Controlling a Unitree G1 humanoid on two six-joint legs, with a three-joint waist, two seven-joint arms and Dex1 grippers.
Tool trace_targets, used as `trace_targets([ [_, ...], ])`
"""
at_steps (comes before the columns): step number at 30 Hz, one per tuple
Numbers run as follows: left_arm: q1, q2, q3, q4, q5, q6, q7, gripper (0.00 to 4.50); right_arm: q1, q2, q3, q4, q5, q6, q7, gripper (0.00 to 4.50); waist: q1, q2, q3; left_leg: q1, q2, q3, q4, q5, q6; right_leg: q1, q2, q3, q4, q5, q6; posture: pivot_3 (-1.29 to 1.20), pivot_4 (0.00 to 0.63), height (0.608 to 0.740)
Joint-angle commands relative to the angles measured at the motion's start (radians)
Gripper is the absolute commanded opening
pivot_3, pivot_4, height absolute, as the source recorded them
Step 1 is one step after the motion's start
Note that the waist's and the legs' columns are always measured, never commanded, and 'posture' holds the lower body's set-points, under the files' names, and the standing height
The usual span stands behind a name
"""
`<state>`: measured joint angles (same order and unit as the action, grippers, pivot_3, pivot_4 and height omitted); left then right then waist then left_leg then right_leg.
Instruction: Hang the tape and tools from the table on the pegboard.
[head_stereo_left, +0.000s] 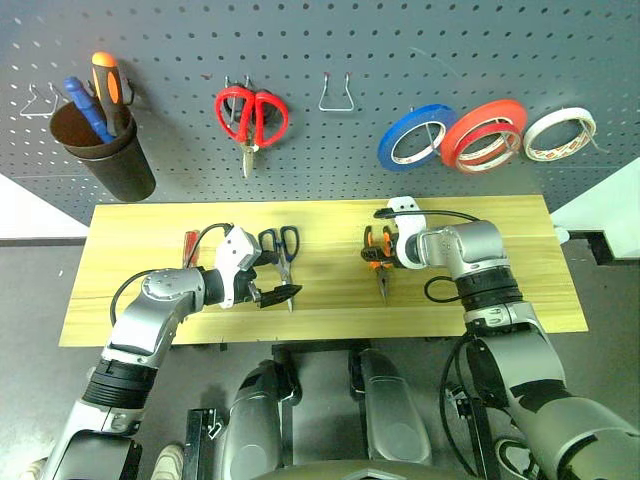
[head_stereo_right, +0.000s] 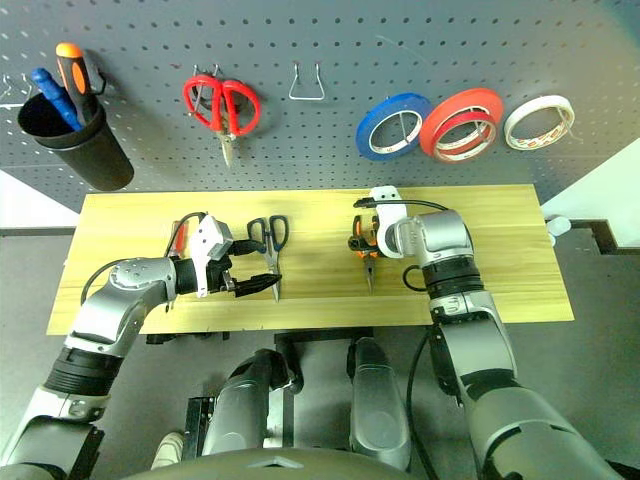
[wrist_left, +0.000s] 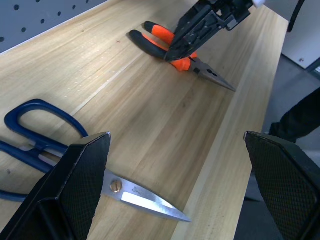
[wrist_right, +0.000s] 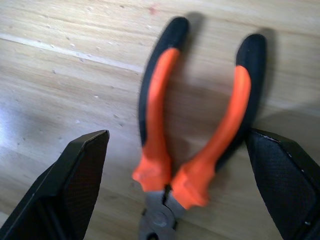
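Both grippers' jaws wide open

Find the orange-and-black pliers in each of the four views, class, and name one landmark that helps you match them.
Left eye view: pliers right of centre on the table.
Right eye view: the same spot.
Left wrist view: far across the table.
Right wrist view: handles central.
Landmark: the right gripper above them.

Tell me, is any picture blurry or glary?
Right wrist view: the pliers look smeared and soft. Left wrist view: crisp, with a bright glint on the scissors' blade. Head views: evenly lit, soft shadows under the tools on the table.
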<state>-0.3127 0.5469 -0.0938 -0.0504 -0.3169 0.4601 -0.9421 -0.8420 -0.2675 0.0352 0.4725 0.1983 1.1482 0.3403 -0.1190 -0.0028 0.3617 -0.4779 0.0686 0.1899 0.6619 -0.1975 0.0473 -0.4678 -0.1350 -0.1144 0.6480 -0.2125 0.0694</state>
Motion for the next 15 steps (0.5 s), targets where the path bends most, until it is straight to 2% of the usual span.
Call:
trace_targets([
  [1,0.007,0.013,0.004,-0.033,0.001,0.003,0.005,4.5,-0.005,0.021,0.026,0.012,-0.013,0.004,0.001,4.49,0.0,0.0,0.0,0.0,0.0,0.0,0.0,0.0,0.001,0.0,0.0,0.0,0.0,0.0,0.0,-0.09,0.42,0.73],
  [6,0.001,0.023,0.008,-0.025,0.005,-0.001,0.007,4.5,0.021,0.002,0.106,-0.018,-0.046,0.024,0.032,4.49,0.001,0.0,0.0,0.0,0.0,0.0,0.0,-0.002,0.003,-0.001,0.0,0.0,-0.001,0.0,-0.001,-0.08,0.409,0.73],
  [9,0.0,0.025,0.007,-0.022,0.004,-0.004,0.008,4.5,0.028,-0.004,0.117,-0.032,-0.043,0.039,0.048,3.91,0.001,0.0,0.0,0.0,0.0,0.0,-0.001,-0.002,0.002,-0.004,0.0,0.0,-0.001,0.0,-0.001,-0.09,0.402,0.73],
  [12,0.001,0.025,0.008,-0.016,0.006,-0.014,0.008,4.5,0.039,-0.024,0.172,-0.05,-0.078,0.013,0.058,2.88,0.001,0.0,0.0,-0.001,0.0,0.0,-0.002,-0.002,0.002,-0.005,0.0,0.0,-0.002,0.0,-0.001,-0.08,0.398,0.73],
  [13,0.001,0.024,0.008,-0.014,0.007,-0.016,0.009,4.5,0.04,-0.026,0.176,-0.05,-0.082,0.01,0.06,2.7,0.001,0.0,0.0,-0.001,0.0,0.0,-0.003,-0.002,0.002,-0.005,0.0,0.0,-0.002,0.0,-0.001,-0.08,0.397,0.73],
  [15,0.0,0.023,0.006,-0.011,0.009,-0.02,0.01,4.5,0.04,-0.028,0.183,-0.044,-0.088,0.001,0.066,2.69,-0.001,0.0,0.0,-0.001,0.0,0.0,-0.003,-0.002,0.002,-0.005,0.0,0.0,-0.003,0.0,-0.001,-0.08,0.391,0.73],
])
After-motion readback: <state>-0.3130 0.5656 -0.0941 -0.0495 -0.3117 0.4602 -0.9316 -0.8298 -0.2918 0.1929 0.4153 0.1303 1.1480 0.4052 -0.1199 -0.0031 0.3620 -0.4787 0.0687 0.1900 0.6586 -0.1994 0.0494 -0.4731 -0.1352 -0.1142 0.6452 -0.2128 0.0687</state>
